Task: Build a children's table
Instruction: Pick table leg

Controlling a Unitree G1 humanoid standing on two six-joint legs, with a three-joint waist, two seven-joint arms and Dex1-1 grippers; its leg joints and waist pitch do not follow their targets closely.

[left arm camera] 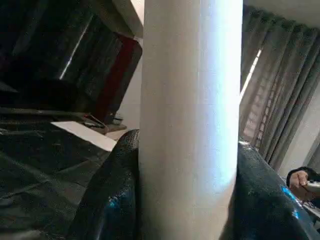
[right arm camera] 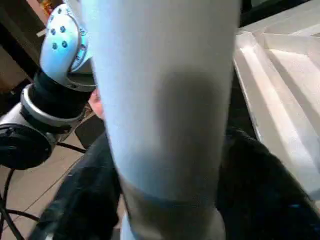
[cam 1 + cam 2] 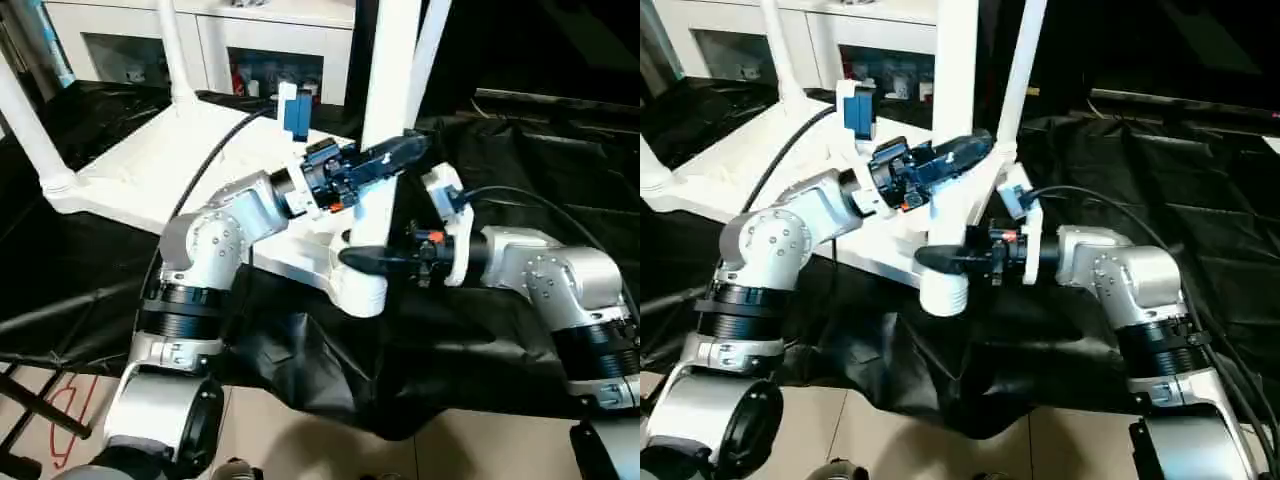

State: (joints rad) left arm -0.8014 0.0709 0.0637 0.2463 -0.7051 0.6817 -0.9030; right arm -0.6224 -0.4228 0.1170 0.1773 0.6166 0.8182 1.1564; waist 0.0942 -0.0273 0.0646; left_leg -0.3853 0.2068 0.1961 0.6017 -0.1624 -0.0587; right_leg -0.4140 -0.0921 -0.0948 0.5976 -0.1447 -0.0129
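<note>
Four legs stand upright on the inverted table top [image 3: 190,165], which lies ribbed side up on a desk covered in black sheeting [image 3: 540,160]. Three of them rise from the far and side corners; the fourth, the near leg [image 3: 385,110], stands in the corner socket [image 3: 362,290] closest to the robot.

Both hands are on this near leg. The left hand [image 3: 400,155] pinches the tube from the side at mid-height — its black fingers [image 1: 107,200] are seen pressed against either flank of the white tube in the left wrist view. The right hand [image 3: 365,258] pinches the same tube lower down, just above the socket collar.

Handling notes:
- Leg: hollow plastic tube, judged light and stiff. Its smooth round surface is likely slippery under hard fingers, so a grip square across the tube is advised.
- Grip point: hold low, near the socket, to steer the foot of the tube; hold higher to keep it plumb. The present two-level hold suits a straight downward push.
- Top: broad and light, judged liable to slide on the sheeting if side load is applied — press along the leg's axis only.
- Risk: a tilted tube may jam in the socket rim.

A white cabinet [image 3: 200,40] with glass doors stands behind the desk.
</note>
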